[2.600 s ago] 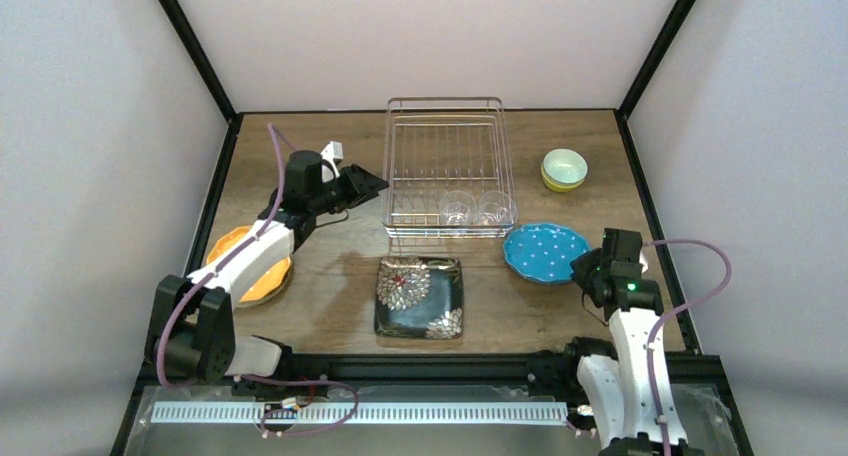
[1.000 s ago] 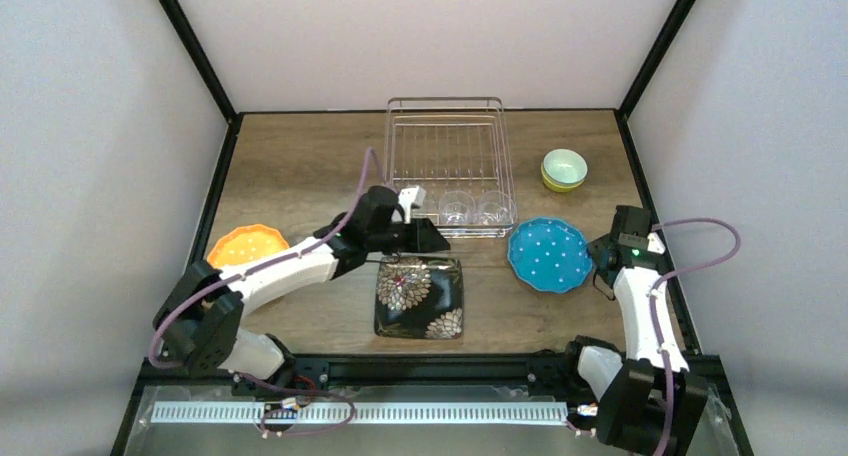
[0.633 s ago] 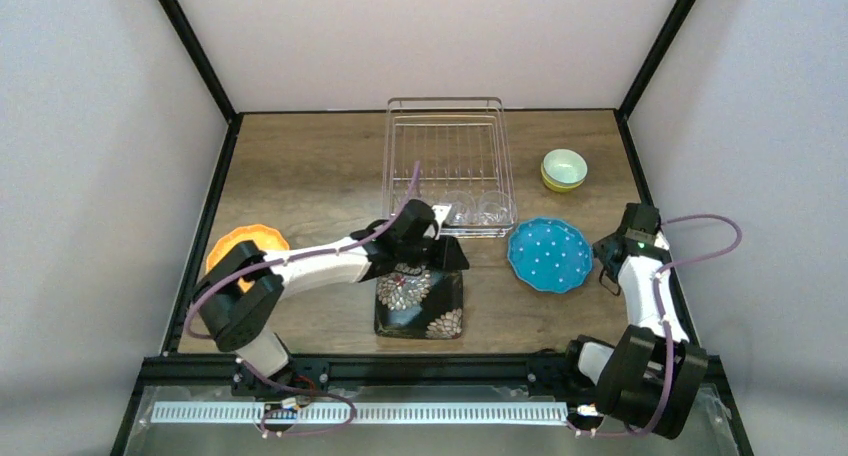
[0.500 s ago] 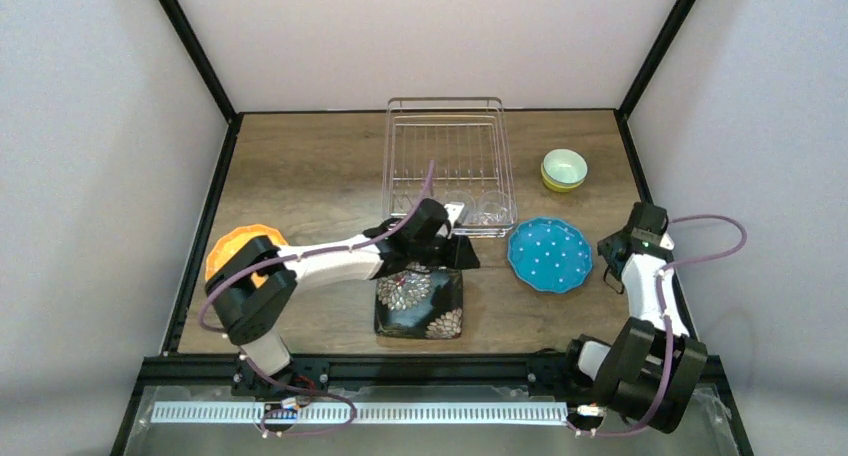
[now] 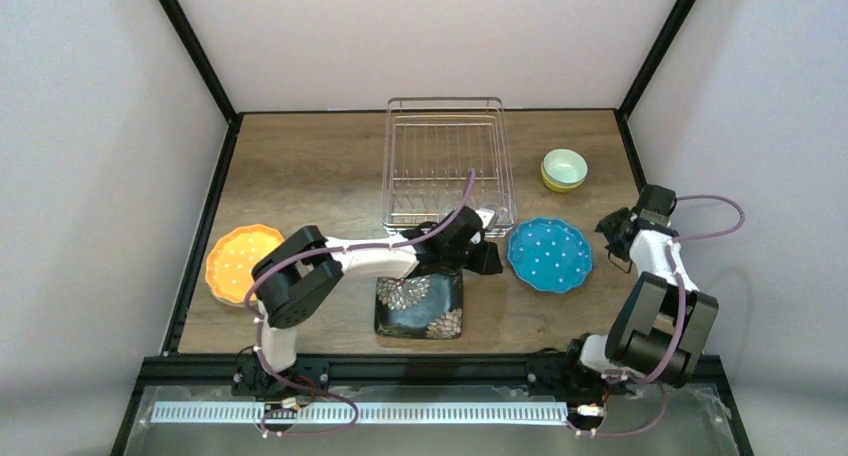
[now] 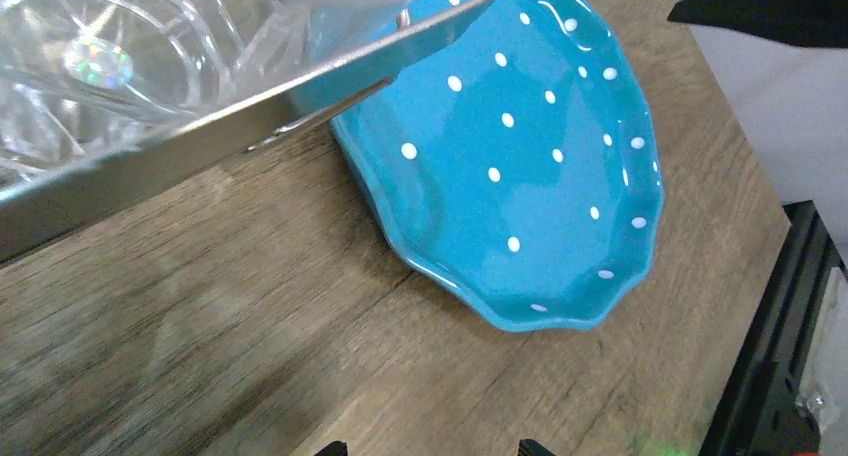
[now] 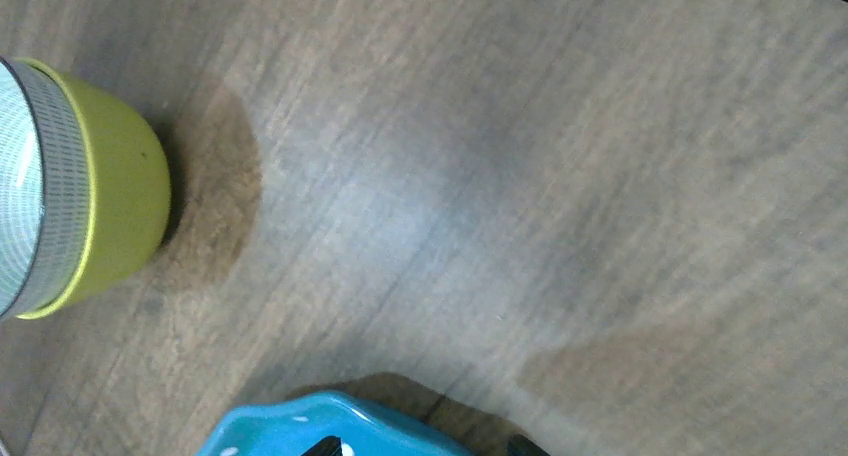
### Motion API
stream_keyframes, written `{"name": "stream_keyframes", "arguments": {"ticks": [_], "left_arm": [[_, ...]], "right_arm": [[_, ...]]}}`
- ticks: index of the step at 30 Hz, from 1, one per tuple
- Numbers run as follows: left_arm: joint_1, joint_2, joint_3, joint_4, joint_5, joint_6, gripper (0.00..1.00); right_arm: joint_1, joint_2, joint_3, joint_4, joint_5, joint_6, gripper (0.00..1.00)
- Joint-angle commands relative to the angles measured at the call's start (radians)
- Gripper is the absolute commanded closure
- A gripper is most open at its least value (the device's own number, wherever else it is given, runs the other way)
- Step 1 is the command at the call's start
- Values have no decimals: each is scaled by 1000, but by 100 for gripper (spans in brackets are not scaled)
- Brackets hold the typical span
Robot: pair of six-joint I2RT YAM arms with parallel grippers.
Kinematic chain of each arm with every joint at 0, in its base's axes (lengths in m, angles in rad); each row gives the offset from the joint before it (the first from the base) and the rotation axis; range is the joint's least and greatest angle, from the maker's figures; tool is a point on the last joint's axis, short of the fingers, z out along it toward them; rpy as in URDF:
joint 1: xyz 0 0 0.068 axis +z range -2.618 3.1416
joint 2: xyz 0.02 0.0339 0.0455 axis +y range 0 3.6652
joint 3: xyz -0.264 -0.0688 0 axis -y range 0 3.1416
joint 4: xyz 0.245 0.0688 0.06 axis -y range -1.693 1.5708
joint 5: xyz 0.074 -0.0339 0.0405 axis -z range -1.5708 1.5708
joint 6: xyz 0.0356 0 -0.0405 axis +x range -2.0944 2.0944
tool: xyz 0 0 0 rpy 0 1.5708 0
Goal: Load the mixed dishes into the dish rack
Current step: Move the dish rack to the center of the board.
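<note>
The dish rack (image 5: 447, 166), a silver wire basket, stands at the back middle with clear glass cups (image 5: 490, 214) at its near edge. The blue dotted plate (image 5: 548, 254) lies right of it. My left gripper (image 5: 490, 259) is open and low over bare wood just left of that plate (image 6: 510, 156), beside the rack's corner wire (image 6: 250, 136) and a glass cup (image 6: 80, 66). My right gripper (image 5: 612, 226) is open at the plate's far right rim (image 7: 320, 426), holding nothing. Elsewhere lie the black floral plate (image 5: 420, 301), the orange plate (image 5: 240, 262) and the stacked bowls (image 5: 564, 169).
The yellow-green bowl (image 7: 100, 206) holds the mint bowl (image 7: 15, 186) and stands just beyond my right gripper. The left arm stretches across the far edge of the black plate. Black frame rails border the table on both sides and along the front.
My left arm has swung right, from over the black plate's far edge to the gap beside the blue plate. My right gripper has moved farther back along the plate's right side.
</note>
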Motion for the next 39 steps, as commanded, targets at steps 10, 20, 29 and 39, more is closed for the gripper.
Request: {"name": "stream_keyframes", "arguments": {"ticks": [10,20,29,39], "left_arm": [[-14,138,58,113,-55,-129,0],[-15,178,54,226,-96,-249,0],[-14,234,85,256,-69,-309,0],[-16,258,75,241,-42,-329,0]], "right_arm": [[-6,133,72,95,-97,10,4],[-6,113,89,78,-136,-31,7],[-6,144,67,76,-138,-42,8],[-6,181,20,106,-174,-35,9]]}}
